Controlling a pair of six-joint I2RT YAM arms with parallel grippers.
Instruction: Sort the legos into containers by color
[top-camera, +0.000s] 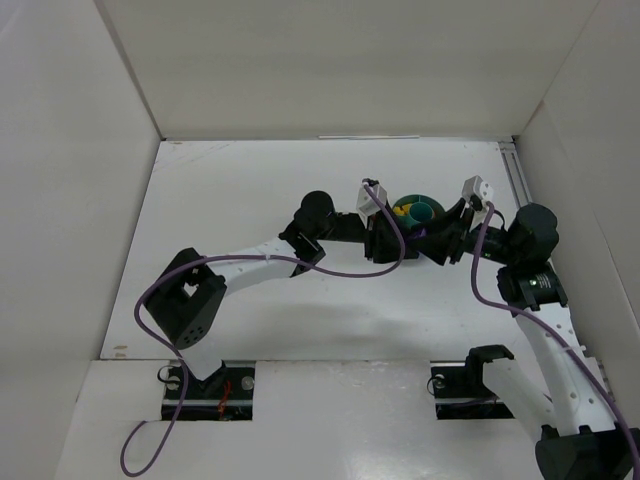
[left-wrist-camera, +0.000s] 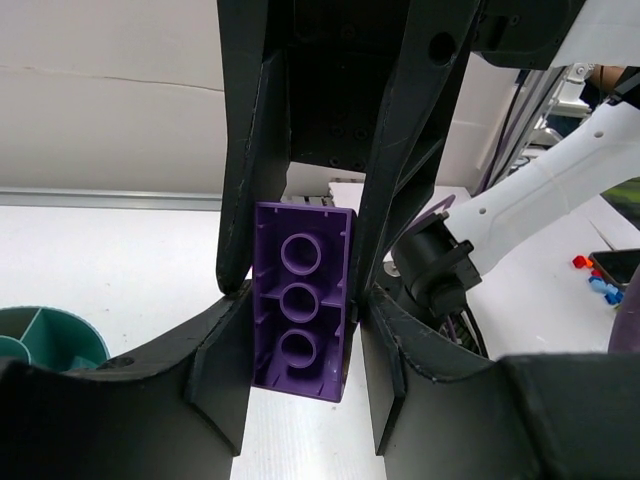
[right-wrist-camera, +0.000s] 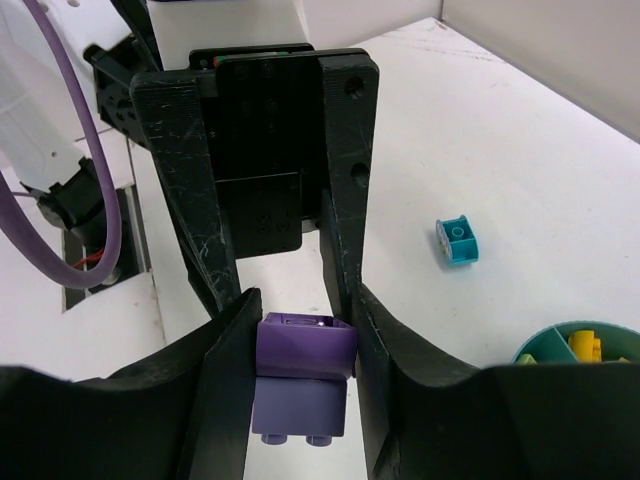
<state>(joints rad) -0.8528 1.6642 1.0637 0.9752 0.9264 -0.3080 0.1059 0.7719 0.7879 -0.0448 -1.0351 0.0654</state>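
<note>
My two grippers meet tip to tip just in front of the teal bowl (top-camera: 420, 207). My left gripper (top-camera: 398, 240) (left-wrist-camera: 303, 310) is shut on a purple brick (left-wrist-camera: 300, 300) whose hollow underside with three tubes faces its camera. My right gripper (top-camera: 434, 240) (right-wrist-camera: 305, 325) is shut on a purple brick (right-wrist-camera: 305, 345), with a paler purple piece (right-wrist-camera: 298, 405) under it, studs down. The bowl (right-wrist-camera: 560, 340) holds yellow and yellow-green bricks (right-wrist-camera: 585, 345). A teal brick (right-wrist-camera: 457, 240) lies on the table.
White walls close in the table on three sides. Part of the bowl's rim (left-wrist-camera: 45, 325) shows at the lower left of the left wrist view. Small red and blue bricks (left-wrist-camera: 592, 275) lie far right in the left wrist view, beyond the right arm (left-wrist-camera: 530, 200).
</note>
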